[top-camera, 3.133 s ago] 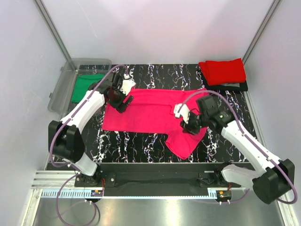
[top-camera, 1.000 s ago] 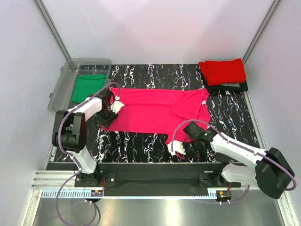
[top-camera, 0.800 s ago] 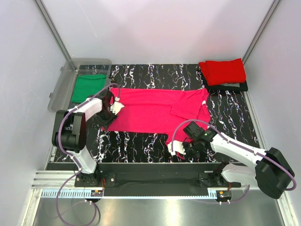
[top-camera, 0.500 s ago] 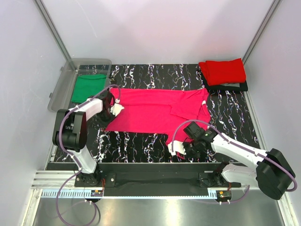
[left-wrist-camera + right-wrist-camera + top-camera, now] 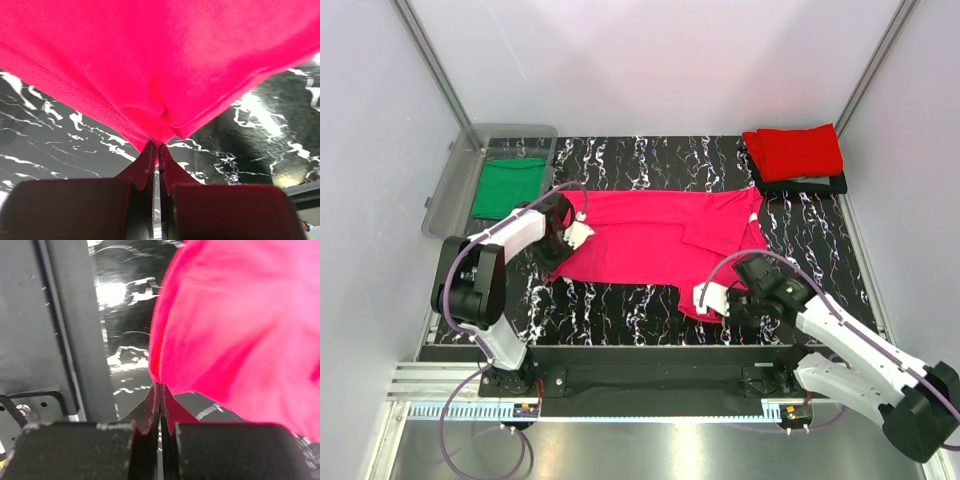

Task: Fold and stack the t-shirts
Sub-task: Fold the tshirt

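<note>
From above, the magenta-pink t-shirt lay spread over the black marbled table, reaching from the left pincer at one end to the right pincer at its near hem. At that height the jaws of neither pincer could be made out.

The wrist views showed them. The left pincer was pressed fully closed, its tips nipping a small peak of the pink cloth. The cloth fanned out ahead of the tips and to both sides, with marbled tabletop showing below it. The right pincer was likewise clamped tight on a folded edge of the same shirt. There the cloth rose ahead and to the right of its tips, and a dark metal rail ran along its left.

Only the overhead view took in the rest. A folded red t-shirt sat on a dark folded cloth, well beyond the right pincer. A green t-shirt lay in the clear plastic bin, beyond and to the left of the left pincer.
</note>
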Controlling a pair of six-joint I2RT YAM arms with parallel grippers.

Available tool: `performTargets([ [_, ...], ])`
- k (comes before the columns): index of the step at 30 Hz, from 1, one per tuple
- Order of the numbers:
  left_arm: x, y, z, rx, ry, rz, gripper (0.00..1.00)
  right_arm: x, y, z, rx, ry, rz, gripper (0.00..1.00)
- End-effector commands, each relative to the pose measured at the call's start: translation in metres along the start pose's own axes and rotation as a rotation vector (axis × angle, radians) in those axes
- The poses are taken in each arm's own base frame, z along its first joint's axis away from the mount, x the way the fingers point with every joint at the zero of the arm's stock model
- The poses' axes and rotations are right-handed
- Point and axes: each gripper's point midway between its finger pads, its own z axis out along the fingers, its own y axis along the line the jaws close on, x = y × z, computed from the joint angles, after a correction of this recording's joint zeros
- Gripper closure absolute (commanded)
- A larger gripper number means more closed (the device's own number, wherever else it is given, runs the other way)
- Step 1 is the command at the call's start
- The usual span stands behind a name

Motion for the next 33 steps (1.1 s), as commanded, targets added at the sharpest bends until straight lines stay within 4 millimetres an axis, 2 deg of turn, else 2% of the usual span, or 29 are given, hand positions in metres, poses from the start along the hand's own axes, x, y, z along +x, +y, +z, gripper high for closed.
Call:
performTargets([
  [1, -0.018, 0.003, -0.025, -0.026, -0.073, 0.007, 1.0, -0.013, -0.024, -0.029, 0.138, -0.017, 0.064, 1.0],
  [5, -0.028, 0.007, -0.034, -0.042, -0.099, 0.015, 1.0, -0.019, -0.046, -0.05, 0.237, -0.03, 0.099, 1.0],
  [10, -0.038, 0.025, -0.051, -0.114, -0.129, 0.017, 1.0, -0.024, -0.084, -0.077, 0.39, -0.04, 0.135, 1.0],
  [19, -0.051, 0.047, -0.069, -0.179, -0.167, 0.004, 1.0, -0.026, -0.135, -0.102, 0.559, -0.039, 0.159, 1.0],
  [28, -0.057, 0.054, -0.078, -0.197, -0.197, -0.014, 1.0, -0.021, -0.195, -0.129, 0.66, -0.074, 0.269, 1.0],
  [33, -0.062, 0.065, -0.086, -0.21, -0.221, -0.049, 1.0, -0.022, -0.224, -0.142, 0.7, -0.101, 0.306, 1.0],
])
